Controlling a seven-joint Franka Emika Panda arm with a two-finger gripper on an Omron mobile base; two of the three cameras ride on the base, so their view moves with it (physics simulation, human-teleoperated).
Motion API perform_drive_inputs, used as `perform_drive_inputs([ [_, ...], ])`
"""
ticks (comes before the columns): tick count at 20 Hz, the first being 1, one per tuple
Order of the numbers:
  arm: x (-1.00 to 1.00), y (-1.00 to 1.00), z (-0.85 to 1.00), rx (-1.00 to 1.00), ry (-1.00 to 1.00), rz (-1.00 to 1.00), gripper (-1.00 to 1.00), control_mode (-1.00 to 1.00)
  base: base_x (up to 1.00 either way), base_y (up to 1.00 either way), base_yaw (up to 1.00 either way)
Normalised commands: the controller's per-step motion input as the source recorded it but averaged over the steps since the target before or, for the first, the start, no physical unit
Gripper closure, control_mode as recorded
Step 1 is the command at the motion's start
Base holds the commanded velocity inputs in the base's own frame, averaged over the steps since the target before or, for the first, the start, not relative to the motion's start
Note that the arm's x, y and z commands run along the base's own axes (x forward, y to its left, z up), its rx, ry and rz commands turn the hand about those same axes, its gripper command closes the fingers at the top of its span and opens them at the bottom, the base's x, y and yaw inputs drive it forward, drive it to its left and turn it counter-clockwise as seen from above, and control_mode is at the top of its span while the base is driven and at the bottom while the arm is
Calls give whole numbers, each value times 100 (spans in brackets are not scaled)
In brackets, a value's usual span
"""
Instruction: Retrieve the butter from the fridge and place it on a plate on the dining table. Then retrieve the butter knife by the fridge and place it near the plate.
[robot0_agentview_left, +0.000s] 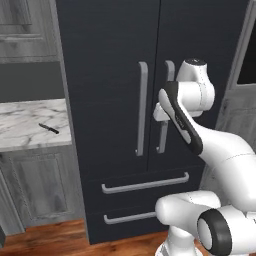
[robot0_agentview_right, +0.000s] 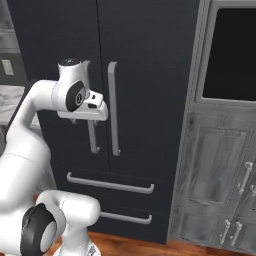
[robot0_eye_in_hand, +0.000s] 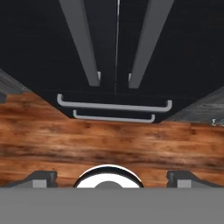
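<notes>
With both doors of the fridge (robot0_agentview_left: 115, 75) shut just ahead, the gripper (robot0_eye_in_hand: 112, 177) is being held spread wide and empty, and is best being lined up squarely around the right door's handle (robot0_agentview_left: 163, 107) in front before being closed, while the butter knife (robot0_agentview_left: 49, 128) is lying on the surface well off to its left.

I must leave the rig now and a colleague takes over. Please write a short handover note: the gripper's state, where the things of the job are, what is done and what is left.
Gripper: open, holding nothing, up in front of the fridge near its two long door handles, looking down along them.
Fridge: both doors shut, both drawers shut. The butter is presumably inside; it cannot be seen.
Butter knife: lying on the marble counter left of the fridge, untouched.
Done: the robot stands at the fridge.
Left: open a door, take the butter to the plate on the dining table, then fetch the knife and put it near the plate.
</notes>
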Motion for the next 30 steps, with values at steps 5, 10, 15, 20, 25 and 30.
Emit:
perform_drive_inputs([
  [5, 0, 0, 0, 0, 0, 0, -100, 100, -41, 0, -2],
  [10, 0, 0, 0, 0, 0, 0, -100, -100, 0, 0, 0],
  [15, 6, -31, -6, -6, -17, -2, -100, -100, 0, 0, 0],
  [20, 40, -20, -10, 7, -20, -2, -100, -100, 0, 0, 0],
  [25, 40, -16, -17, 1, -5, 1, -100, -100, 0, 0, 0],
  [30, 26, -12, -2, -2, -7, 0, -100, -100, 0, 0, 0],
])
